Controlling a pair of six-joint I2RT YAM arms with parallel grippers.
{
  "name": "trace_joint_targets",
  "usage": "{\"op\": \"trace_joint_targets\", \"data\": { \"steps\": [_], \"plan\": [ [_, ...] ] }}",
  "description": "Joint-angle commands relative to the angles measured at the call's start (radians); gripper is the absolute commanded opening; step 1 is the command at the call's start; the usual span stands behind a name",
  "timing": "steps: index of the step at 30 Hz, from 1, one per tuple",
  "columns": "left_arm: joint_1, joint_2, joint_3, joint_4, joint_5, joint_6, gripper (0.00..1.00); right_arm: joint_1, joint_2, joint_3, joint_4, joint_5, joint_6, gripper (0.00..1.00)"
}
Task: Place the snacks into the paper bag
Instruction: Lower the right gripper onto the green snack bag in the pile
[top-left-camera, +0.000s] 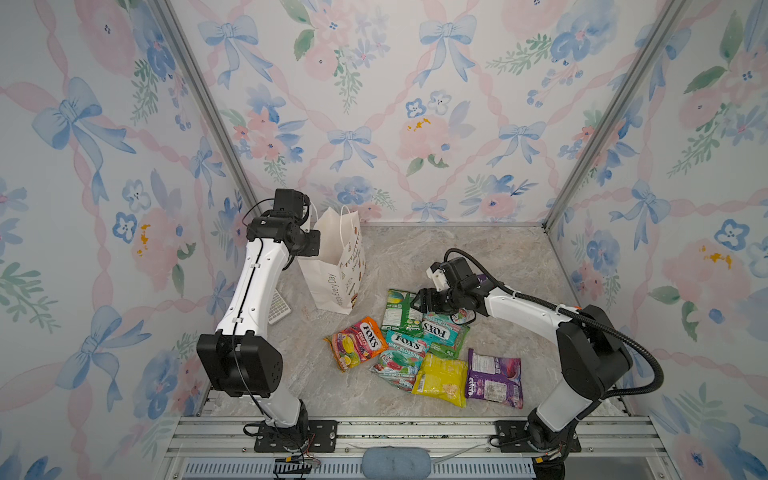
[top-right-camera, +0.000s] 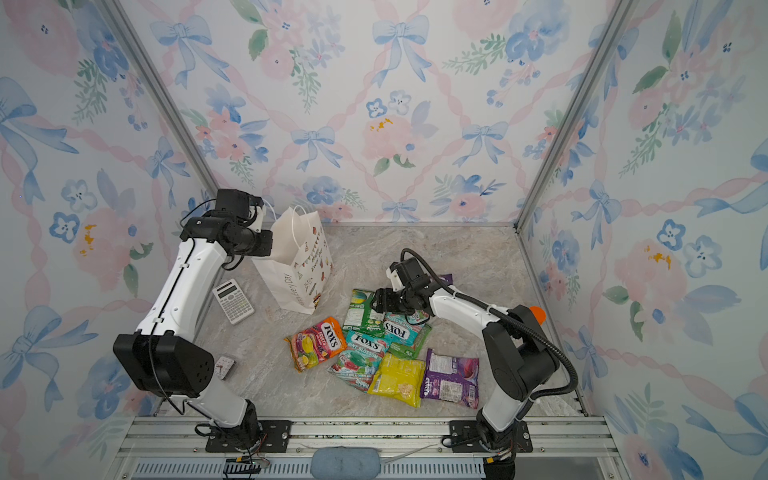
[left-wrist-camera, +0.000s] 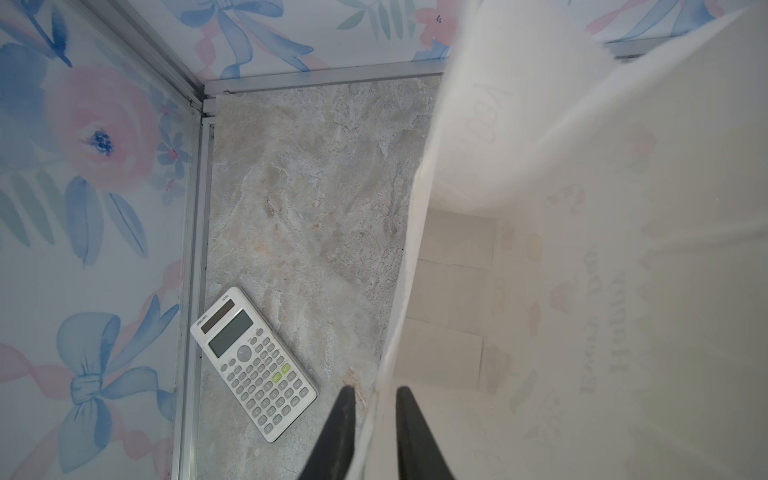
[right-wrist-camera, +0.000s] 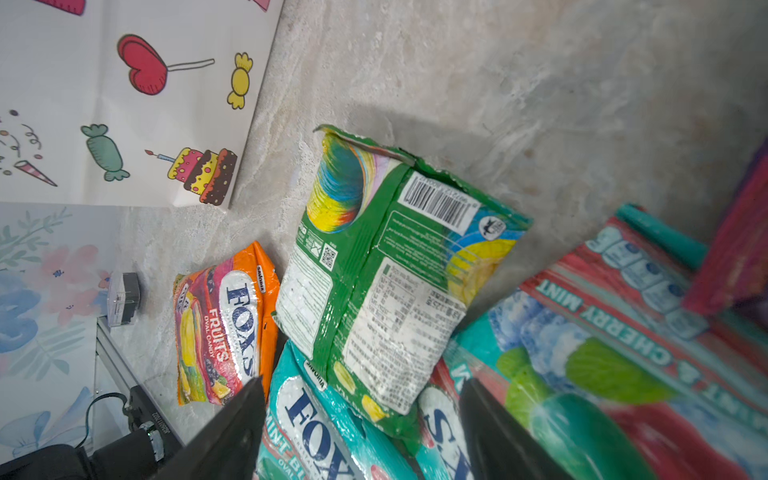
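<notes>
At the left of the marbled tabletop (top-left-camera: 478, 257), a white calculator (top-right-camera: 233, 301) lies flat just beside the paper bag (top-left-camera: 332, 266). The bag stands upright and open near the back-left corner. It is white, with cord handles, "Happy Every Day" lettering and doodles of cake, sweets and a heart lollipop. The left wrist view shows nothing inside it but its paper walls and folded floor. The left gripper (left-wrist-camera: 372, 390) is closing on the bag's rim, one finger outside the wall and one inside.

Right of the bag and apart from it, the snacks lie in an overlapping cluster on the tabletop, all glossy and crinkled:
- an orange FOX'S Fruits packet (top-left-camera: 357, 343);
- a green packet (top-left-camera: 399, 309), printed back upward;
- two teal FOX'S Mint Blossom packets (top-left-camera: 405, 349);
- a yellow packet (top-left-camera: 440, 378);
- a purple packet (top-left-camera: 494, 376).

The right gripper (right-wrist-camera: 362, 381) hangs with its fingers spread over the end of the green packet that overlaps the teal ones. It holds nothing; it does not touch the packet.
</notes>
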Motion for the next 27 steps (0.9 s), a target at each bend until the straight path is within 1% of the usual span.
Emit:
{"op": "trace_joint_targets", "data": {
  "steps": [1,9,17,18,27],
  "plan": [
    [0.007,0.016,0.043,-0.009,0.026,0.004,0.13,0.012,-0.013,-0.016,0.019,0.029,0.032,0.74],
    [0.007,0.022,0.055,-0.002,0.075,0.002,0.0,0.019,0.021,-0.026,0.045,0.035,0.06,0.71],
    [0.006,-0.025,0.008,0.043,0.125,-0.006,0.0,0.03,0.073,-0.005,0.033,0.046,0.068,0.66],
    [0.007,-0.032,-0.001,0.051,0.128,-0.008,0.0,0.03,0.078,-0.009,0.037,0.046,0.098,0.66],
    [0.017,-0.084,-0.088,0.12,0.185,-0.016,0.0,0.032,0.123,-0.011,0.087,0.04,0.145,0.62]
  ]
}}
